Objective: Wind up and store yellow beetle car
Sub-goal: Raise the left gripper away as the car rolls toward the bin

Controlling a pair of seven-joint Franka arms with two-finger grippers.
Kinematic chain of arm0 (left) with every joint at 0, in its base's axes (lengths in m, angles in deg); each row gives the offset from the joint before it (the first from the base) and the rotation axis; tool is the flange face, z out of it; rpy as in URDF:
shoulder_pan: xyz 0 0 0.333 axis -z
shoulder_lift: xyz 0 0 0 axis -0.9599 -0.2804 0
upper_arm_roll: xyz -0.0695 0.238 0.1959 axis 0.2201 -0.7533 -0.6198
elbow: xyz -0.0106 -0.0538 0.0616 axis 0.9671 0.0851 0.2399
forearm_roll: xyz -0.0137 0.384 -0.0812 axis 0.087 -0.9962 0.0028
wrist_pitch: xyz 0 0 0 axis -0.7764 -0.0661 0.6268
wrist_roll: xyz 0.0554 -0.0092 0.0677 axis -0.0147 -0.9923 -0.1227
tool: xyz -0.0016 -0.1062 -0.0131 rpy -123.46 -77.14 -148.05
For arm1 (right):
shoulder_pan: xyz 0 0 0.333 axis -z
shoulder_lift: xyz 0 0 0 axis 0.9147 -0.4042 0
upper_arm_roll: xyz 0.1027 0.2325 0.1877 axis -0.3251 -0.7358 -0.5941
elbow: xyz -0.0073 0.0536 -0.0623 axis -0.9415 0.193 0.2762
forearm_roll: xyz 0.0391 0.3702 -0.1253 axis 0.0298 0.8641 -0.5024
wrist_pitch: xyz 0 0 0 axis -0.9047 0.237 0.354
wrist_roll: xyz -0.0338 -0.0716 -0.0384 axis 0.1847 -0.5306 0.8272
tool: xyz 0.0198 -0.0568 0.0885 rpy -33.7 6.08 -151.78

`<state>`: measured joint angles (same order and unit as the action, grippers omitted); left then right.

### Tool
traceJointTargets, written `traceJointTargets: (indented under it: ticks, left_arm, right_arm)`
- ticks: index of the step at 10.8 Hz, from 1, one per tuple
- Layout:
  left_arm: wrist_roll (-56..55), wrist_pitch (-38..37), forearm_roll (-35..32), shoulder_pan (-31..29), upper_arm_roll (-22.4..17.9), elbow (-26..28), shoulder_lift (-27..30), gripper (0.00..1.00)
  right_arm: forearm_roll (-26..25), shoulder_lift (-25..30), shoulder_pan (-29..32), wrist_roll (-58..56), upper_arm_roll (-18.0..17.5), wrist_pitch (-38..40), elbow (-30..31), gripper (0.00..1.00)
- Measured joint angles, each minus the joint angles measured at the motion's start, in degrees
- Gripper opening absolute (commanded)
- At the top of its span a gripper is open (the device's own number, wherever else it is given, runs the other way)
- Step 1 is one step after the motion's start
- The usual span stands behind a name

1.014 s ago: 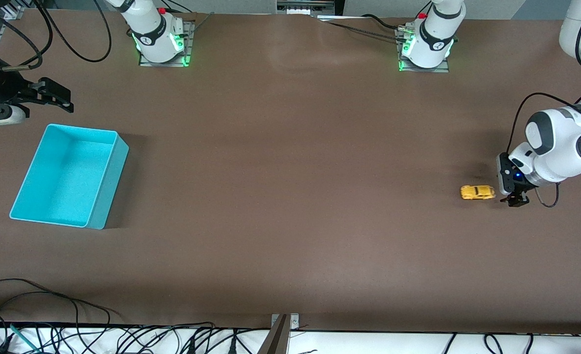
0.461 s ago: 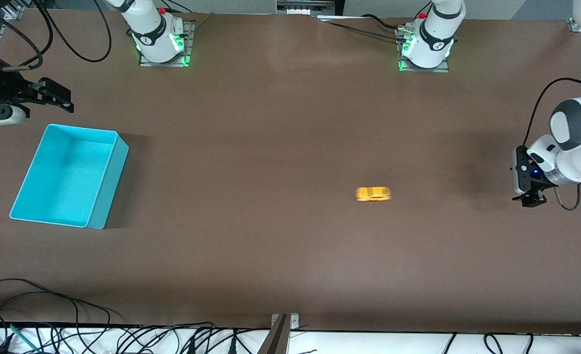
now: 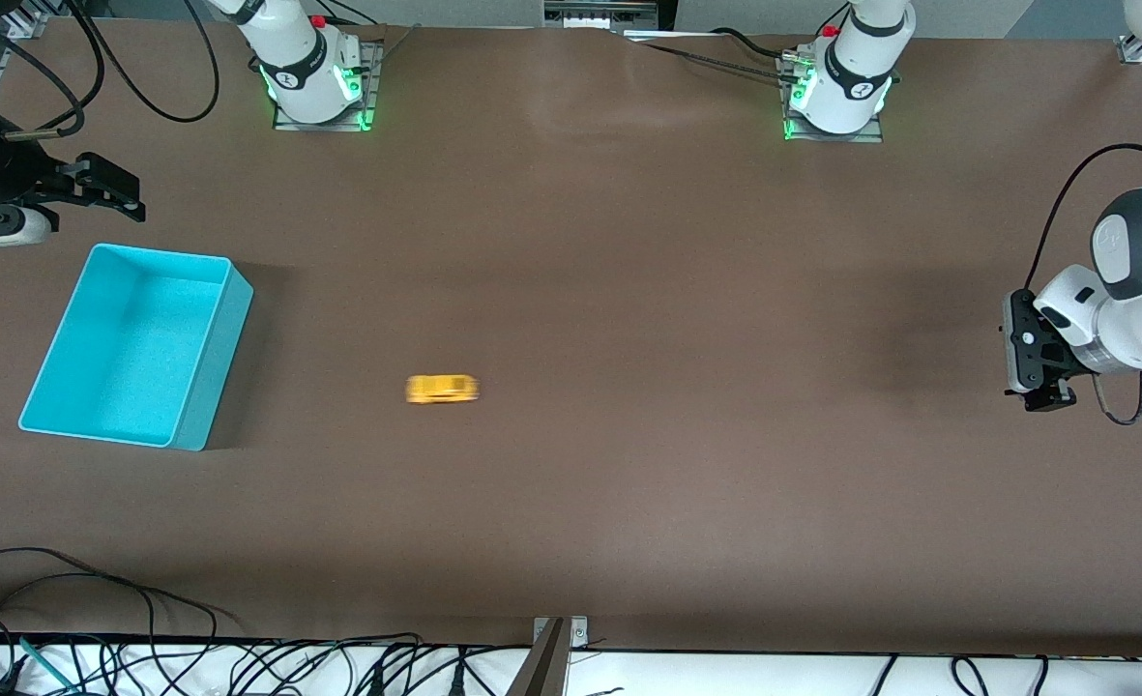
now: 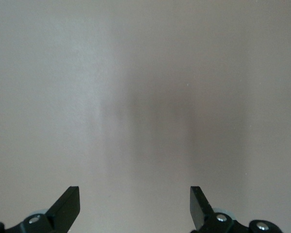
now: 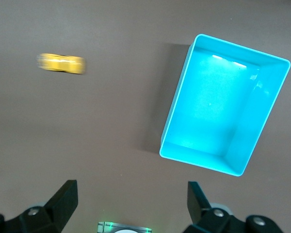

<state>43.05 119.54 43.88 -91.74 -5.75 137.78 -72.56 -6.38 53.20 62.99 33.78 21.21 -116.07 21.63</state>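
So right now your yellow beetle car (image 3: pixel 443 389) is sitting on the bare brown table (image 3: pixel 590 290), out in the open, smeared with motion blur in both the front view and the right wrist view (image 5: pixel 61 63). It's near the turquoise bin (image 3: pixel 198 372) but not touching it, a bit toward the left arm's end of the table from the bin, roughly level with the bin's nearer end as the front camera sees it. Nothing is holding the car. Your left gripper (image 3: pixel 1041 396) is way off at the left arm's end of the table, well apart from the car, fingers (image 4: pixel 68 206) spread wide with only plain tabletop showing between them in its wrist cam. Your right gripper (image 3: pixel 106 188) is up at the right arm's end, above the table just past the bin's farther end from the front camera, fingers (image 5: pixel 63 199) also spread wide and gripping nothing; its wrist cam looks down on the bin and the car together. The bin has nothing in it.
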Motion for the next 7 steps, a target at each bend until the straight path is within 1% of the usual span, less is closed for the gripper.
traceJointTargets:
  ticks: [5, 7]
  left_arm:
    - [-10.57, -9.11, 0.00, 4.97, 0.07, -6.83, 0.02, 1.00]
    - [-16.03, -13.17, 0.01, 6.27, 0.15, -10.57, 0.10, 1.00]
  right_arm:
    - [0.00, 0.00, 0.00, 0.00, 0.00, 0.00, 0.01, 1.00]
    - [0.00, 0.00, 0.00, 0.00, 0.00, 0.00, 0.01, 1.00]
